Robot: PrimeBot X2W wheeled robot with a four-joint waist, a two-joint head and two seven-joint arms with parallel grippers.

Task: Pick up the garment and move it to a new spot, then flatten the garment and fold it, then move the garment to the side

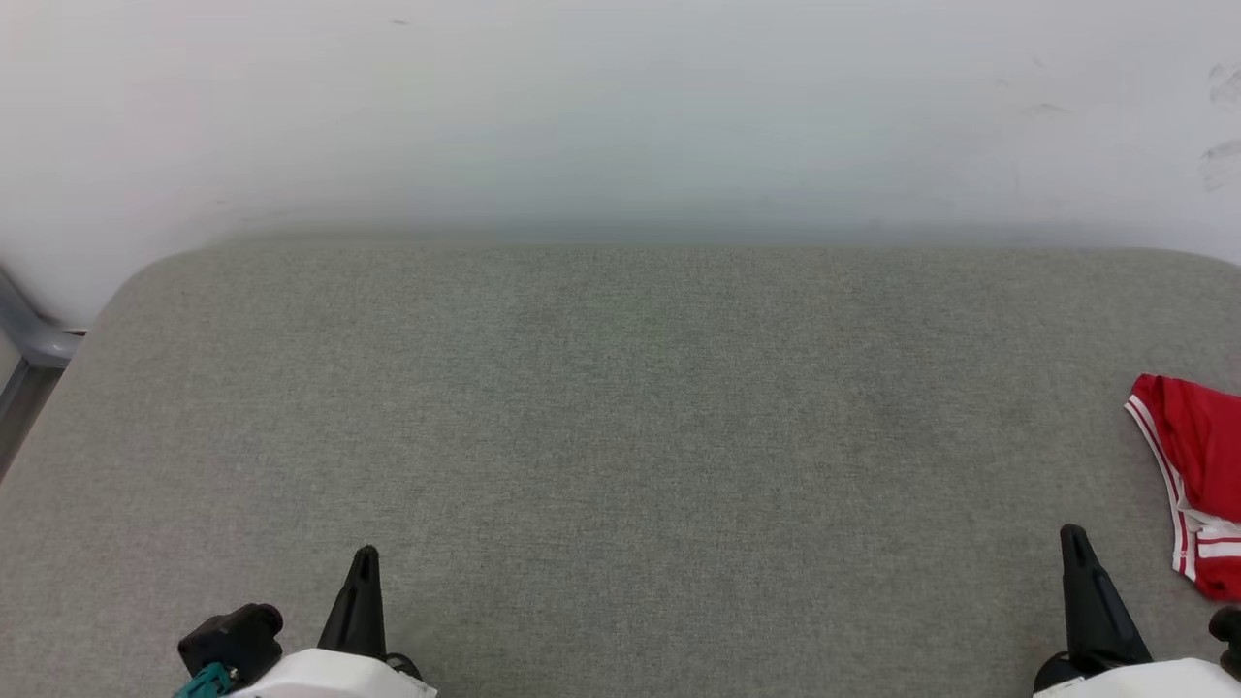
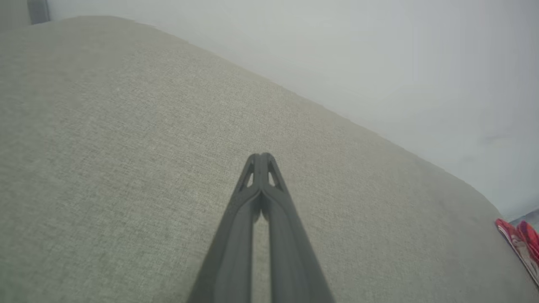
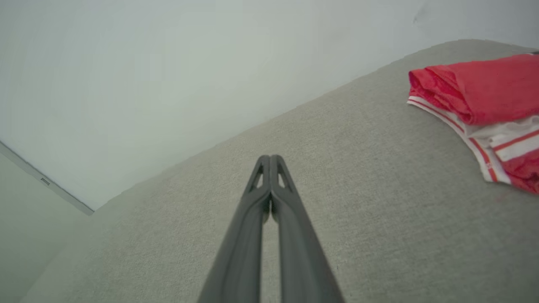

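**Left gripper (image 1: 365,557) and right gripper (image 1: 1072,535) closed and empty, shirt (image 1: 1197,456) at far right**

Nearest, at the head view's lower left: left gripper, fingers pressed tip to tip, nothing between them, over the grey pad (image 1: 620,436). At lower right: right gripper, likewise pinched together on nothing. Near its right side and apart from it: shirt, lying bunched at the pad's right edge, partly cut off by the frame. Red body on top, white sleeve with red stripes beneath, striped trim along the nearer edge. Behind the pad: pale wall (image 1: 620,116). At far left, beside the pad's corner: grey bar (image 1: 29,341).
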